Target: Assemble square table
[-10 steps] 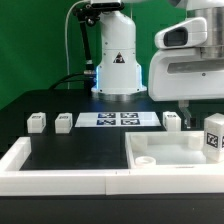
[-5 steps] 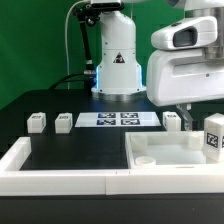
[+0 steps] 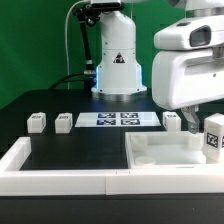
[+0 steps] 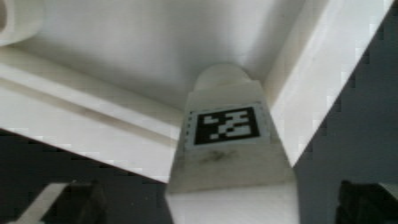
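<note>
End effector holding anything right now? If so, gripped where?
Nothing held. The end effector is open; in the wrist view a tagged leg stands ahead of it, centred, with dark gaps on both sides and no finger touching it.

Marker board [image 3: 120, 119] flat on black bench [image 3: 75, 150], far side, four tags showing. White rim wall [image 3: 60, 181] along near edge, turning back at exterior view's left. Green backdrop [image 3: 30, 50].

Arm [image 3: 190, 70]: bulky white wrist housing turned in place; grey lens end now closer to picture edge. Housing no lower: underside still near upright tagged leg [image 3: 213, 135] at exterior view's right.
</note>
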Available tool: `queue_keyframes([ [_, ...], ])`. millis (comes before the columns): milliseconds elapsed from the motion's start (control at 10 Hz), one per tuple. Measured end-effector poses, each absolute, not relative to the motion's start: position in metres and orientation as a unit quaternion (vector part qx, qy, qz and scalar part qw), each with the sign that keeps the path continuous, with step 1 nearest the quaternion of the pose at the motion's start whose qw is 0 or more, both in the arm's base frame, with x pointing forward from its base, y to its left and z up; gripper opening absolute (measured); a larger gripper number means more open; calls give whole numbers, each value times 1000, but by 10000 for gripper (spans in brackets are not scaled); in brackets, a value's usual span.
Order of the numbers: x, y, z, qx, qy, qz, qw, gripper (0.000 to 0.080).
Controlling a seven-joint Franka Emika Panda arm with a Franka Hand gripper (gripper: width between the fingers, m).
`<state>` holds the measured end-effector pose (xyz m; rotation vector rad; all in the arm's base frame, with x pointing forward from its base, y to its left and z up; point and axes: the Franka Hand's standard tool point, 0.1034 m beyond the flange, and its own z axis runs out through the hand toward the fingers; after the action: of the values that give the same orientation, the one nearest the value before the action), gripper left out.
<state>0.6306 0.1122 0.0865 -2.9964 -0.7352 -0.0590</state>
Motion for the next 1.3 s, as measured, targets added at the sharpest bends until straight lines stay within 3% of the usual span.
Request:
queue_keyframes([
  [200,631,113,87,-972,-234,-19,28,649],
  [400,631,112,87,-972,-233,-19,28,377],
  [500,631,112,87,-972,-233,-19,28,377],
  [600,631,112,87,-972,-233,-20,28,292],
  [1000,631,112,87,-976,-215,-19,28,292],
  [1300,631,113,87,-994,-103,-16,32,292],
])
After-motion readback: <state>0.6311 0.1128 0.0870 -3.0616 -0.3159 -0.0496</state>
